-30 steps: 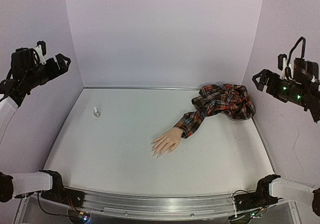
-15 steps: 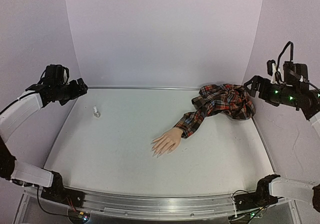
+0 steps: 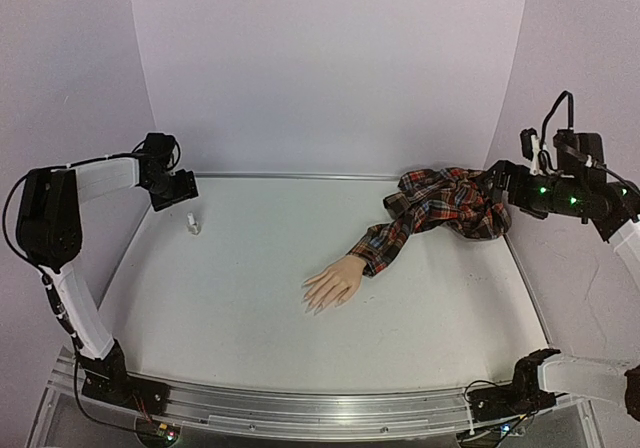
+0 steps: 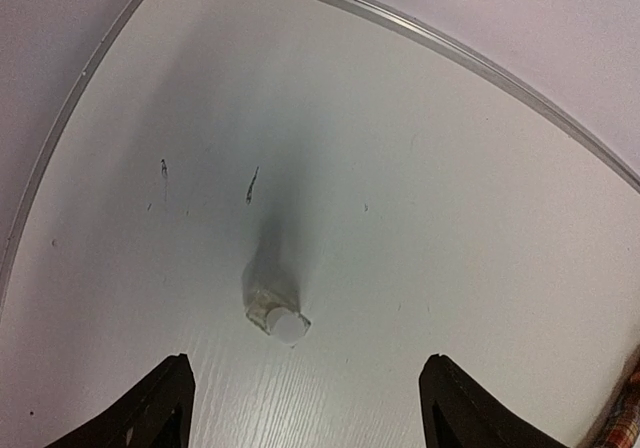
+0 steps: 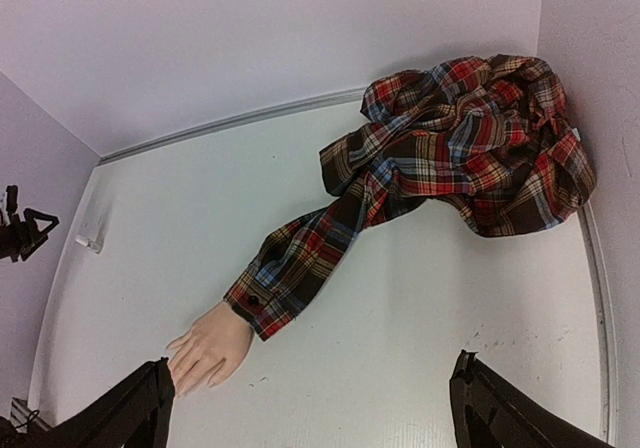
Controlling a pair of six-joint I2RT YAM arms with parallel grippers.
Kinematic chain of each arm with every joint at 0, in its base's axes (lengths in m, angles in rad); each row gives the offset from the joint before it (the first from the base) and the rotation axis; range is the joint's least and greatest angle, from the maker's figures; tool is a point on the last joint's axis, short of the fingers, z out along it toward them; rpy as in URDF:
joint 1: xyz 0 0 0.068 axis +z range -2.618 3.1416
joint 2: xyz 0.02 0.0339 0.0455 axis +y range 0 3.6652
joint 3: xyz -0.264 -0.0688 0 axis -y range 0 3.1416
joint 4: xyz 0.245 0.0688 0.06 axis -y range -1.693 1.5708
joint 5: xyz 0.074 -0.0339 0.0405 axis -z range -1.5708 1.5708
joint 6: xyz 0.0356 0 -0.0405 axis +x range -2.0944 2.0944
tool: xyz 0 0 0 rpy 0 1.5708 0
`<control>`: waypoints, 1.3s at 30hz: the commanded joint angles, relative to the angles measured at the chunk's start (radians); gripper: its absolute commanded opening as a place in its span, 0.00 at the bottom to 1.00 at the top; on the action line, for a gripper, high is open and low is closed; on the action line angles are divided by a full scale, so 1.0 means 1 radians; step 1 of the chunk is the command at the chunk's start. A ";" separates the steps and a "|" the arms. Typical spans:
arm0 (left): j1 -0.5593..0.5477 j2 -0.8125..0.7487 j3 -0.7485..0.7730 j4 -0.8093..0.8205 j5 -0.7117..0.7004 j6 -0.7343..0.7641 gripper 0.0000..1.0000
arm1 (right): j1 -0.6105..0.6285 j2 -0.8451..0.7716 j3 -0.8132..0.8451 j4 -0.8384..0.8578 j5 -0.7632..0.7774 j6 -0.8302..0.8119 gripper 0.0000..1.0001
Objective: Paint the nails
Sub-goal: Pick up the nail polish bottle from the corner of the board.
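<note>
The skin-coloured mannequin hand [image 3: 335, 282] lies flat mid-table, fingers toward the near left, its wrist in a red plaid sleeve [image 3: 388, 236]. The nails [image 3: 316, 306] are tiny pale tips, barely made out. A small clear bottle with a white cap [image 3: 191, 225] stands at the far left. My left gripper [image 3: 184, 189] hovers just behind it, open; in the left wrist view the bottle [image 4: 278, 319] sits ahead of the gripper [image 4: 308, 363], not between the jaws. My right gripper [image 3: 496, 182] hangs open above the bunched shirt, far from the hand [image 5: 212, 346].
The rest of the plaid shirt [image 3: 455, 200] is heaped in the far right corner against the wall. A raised metal rim [image 3: 280, 176] borders the white table. Purple walls close in at the back and both sides.
Both arms have come down and inward from high at the sides. The left gripper swung toward the bottle; the right gripper dropped toward the shirt heap. Hand and bottle have not moved.
</note>
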 commanded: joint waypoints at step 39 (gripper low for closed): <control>-0.011 0.253 0.194 -0.147 -0.018 0.097 0.20 | -0.005 0.029 -0.023 0.067 -0.083 -0.006 0.98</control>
